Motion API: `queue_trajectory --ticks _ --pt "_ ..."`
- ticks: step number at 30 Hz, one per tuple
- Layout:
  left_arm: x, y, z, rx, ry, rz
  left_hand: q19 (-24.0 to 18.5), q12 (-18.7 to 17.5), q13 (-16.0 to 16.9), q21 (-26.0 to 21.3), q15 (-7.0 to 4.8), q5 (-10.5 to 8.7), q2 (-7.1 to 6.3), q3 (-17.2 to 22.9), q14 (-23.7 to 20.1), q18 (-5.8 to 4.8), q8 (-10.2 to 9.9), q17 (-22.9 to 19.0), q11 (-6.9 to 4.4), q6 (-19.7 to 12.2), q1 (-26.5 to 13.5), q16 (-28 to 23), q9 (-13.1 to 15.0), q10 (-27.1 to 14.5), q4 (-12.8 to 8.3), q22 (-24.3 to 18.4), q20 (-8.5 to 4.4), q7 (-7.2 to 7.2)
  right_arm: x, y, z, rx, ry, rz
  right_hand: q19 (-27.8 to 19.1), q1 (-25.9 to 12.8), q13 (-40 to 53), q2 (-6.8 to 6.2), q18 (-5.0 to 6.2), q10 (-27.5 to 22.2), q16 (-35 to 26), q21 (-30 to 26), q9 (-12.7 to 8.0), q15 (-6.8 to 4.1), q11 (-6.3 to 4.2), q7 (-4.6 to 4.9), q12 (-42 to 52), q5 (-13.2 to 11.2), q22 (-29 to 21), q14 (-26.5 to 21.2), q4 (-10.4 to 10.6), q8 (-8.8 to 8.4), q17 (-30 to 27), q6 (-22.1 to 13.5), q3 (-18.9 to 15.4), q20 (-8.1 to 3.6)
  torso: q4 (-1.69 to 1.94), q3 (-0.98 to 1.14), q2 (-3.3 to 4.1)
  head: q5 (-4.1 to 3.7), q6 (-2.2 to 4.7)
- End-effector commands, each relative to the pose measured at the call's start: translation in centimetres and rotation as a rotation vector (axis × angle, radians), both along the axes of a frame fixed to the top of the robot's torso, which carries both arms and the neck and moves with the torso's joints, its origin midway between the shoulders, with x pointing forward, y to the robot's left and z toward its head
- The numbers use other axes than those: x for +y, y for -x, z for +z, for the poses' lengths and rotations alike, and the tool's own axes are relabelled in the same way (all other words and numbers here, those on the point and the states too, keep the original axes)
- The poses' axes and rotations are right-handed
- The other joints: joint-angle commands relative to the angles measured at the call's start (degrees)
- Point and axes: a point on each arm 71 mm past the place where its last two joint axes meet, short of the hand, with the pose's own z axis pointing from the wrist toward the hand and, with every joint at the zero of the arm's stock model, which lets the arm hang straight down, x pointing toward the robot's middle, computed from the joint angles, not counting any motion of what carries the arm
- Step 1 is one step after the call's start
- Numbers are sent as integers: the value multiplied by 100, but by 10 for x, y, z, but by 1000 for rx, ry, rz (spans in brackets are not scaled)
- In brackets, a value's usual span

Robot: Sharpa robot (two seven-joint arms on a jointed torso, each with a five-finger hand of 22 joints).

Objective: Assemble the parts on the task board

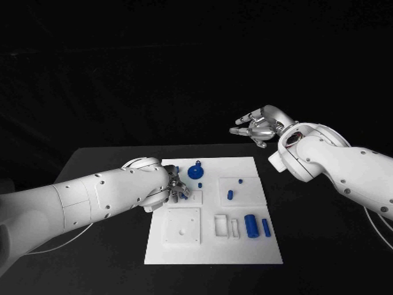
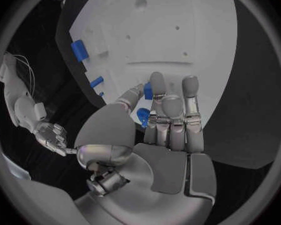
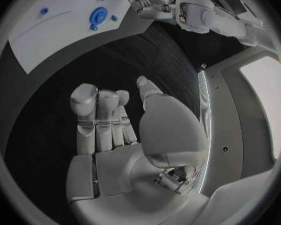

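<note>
L hand (image 1: 172, 189) over task board (image 1: 250, 246) left-centre, fingers pinching a small blue part (image 2: 147, 90). R hand (image 1: 260, 128) raised off far-right of board, fingers curled nearly shut, holding nothing.

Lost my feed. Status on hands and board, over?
Left hand low over task board, fingers at a small blue part, grip unclear. Right hand raised past the board's far edge, holding nothing. Blue disc on board. Nothing blocking.
</note>
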Motion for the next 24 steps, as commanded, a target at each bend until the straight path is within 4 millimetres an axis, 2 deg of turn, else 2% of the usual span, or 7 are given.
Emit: queue_trajectory --ticks 1,14,24 --pt "-3 1 0 7 -14 -19 20 -17 8 27 -47 22 96 465 89 -57 41 -3 -22 319 137 6 340 109 -445 107 -21 -305 1 0 0 4 13 9 112 25 9 -10 47 11 34 39 7 -19 -28 9 37 -17 546 10 21 7 5 35 2 -7 -9 1 2 6 -3" --pt "-3 3 -2 26 -25 -33 20 -22 10 29 -48 28 92 469 89 -57 40 0 -20 328 148 10 332 114 -462 108 -22 -306 1 0 0 7 14 8 112 25 9 -10 47 11 34 39 7 -19 -28 9 37 -17 546 10 21 7 5 35 2 -7 0 -1 -1 14 -17" --pt "-4 3 -3 35 -30 -38 17 -26 11 30 -48 27 95 471 87 -58 39 5 -19 332 154 13 324 119 -475 109 -23 -305 1 0 -1 10 15 8 112 23 3 -12 50 9 37 30 8 -19 -27 10 31 -20 542 11 29 8 23 30 -3 -7 -10 3 3 23 -16"
